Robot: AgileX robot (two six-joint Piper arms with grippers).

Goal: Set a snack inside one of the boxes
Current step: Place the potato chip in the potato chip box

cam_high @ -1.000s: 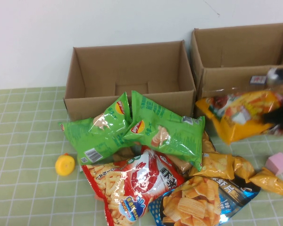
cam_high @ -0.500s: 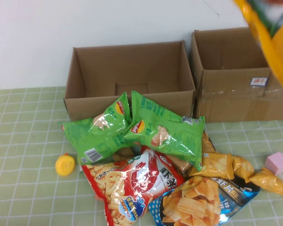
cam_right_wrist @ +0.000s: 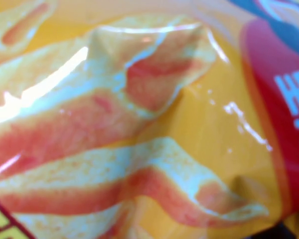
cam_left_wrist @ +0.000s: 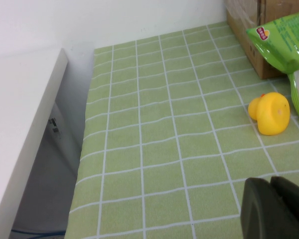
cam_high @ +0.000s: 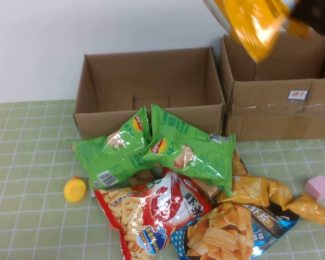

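My right gripper (cam_high: 316, 14) is high at the back right, shut on a yellow-orange snack bag (cam_high: 253, 21) that hangs in the air over the left rear part of the right cardboard box (cam_high: 271, 114). The bag fills the right wrist view (cam_right_wrist: 139, 124) and hides the fingers there. The left cardboard box (cam_high: 146, 116) stands open and empty beside it. My left gripper (cam_left_wrist: 273, 206) is shut and empty, low over the green checked cloth at the table's left side, and is out of the high view.
A pile of snacks lies in front of the boxes: two green bags (cam_high: 189, 149), a red bag (cam_high: 151, 208), a blue bag (cam_high: 233, 233) and small yellow packs (cam_high: 260, 189). A yellow toy duck (cam_high: 75, 189) lies left of the pile and a pink cube (cam_high: 318, 187) at the right.
My right gripper lifted the yellow-orange bag from in front of the right box to high above it, then carried it leftward. The left gripper and the pile have not moved.
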